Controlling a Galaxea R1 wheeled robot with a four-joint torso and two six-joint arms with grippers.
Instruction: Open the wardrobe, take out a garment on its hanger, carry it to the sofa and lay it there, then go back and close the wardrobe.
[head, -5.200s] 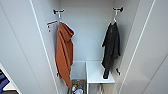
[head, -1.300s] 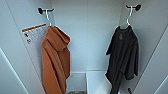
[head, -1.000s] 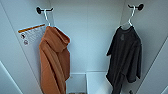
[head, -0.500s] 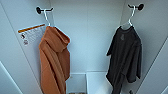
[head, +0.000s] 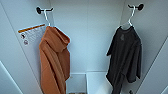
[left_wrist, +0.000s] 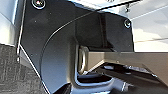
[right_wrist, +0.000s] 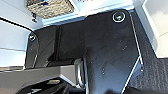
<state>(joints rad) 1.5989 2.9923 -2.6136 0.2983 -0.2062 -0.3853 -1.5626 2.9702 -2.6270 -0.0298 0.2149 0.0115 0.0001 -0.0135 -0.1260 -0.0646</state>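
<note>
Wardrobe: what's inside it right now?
Inside the wardrobe, an orange-rust hooded garment hangs on the left hook and the black garment on the right, each on a white hanger. The garments hide the lower side walls.

You get even, bright, soft light inside the wardrobe (head: 87, 37); everything is blurred, and its walls splay outward toward the frame's edges.

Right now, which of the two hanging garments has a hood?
The orange-rust garment on the left hook; its hood droops at the collar. The black garment has none.

Home bedroom, open wardrobe (head: 87, 37), hung clothes, carpet (right_wrist: 155, 72)
</note>
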